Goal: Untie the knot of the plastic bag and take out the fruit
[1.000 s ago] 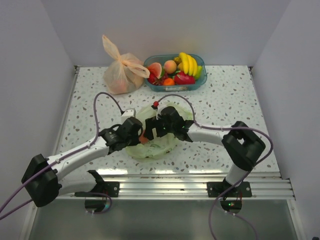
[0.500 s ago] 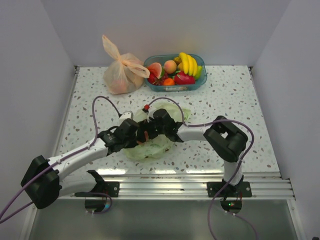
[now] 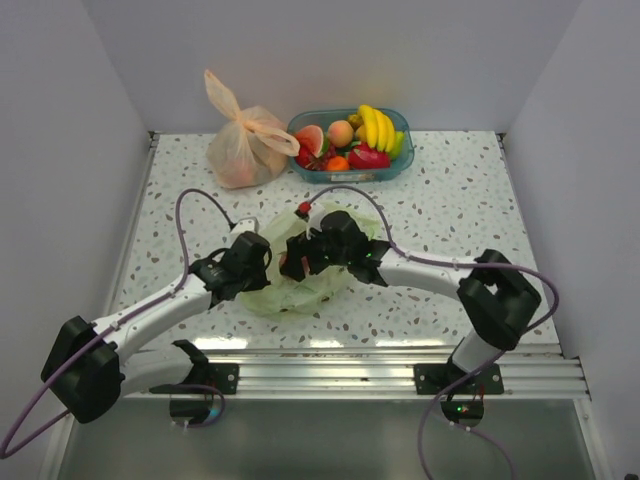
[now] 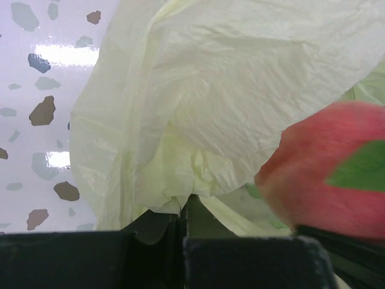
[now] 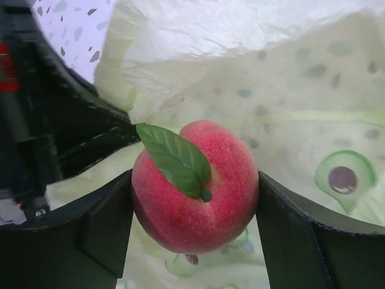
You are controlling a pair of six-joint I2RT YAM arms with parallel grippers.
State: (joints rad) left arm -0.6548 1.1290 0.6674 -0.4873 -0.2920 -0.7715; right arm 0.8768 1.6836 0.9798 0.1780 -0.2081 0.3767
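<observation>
A peach [image 5: 222, 180] is clamped by the right gripper [image 5: 195, 208] over the plastic bag [image 4: 228, 90], whose film is pinched by the left gripper [image 4: 183, 232]. The peach could be knocked loose by snagging film.

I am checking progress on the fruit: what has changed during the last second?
The right arm swung left toward the plastic bag, then back right; the right gripper now grips a peach. The left gripper, pinching the bag's film, shifted slightly left. The orange bag and blue basket stayed put.
</observation>
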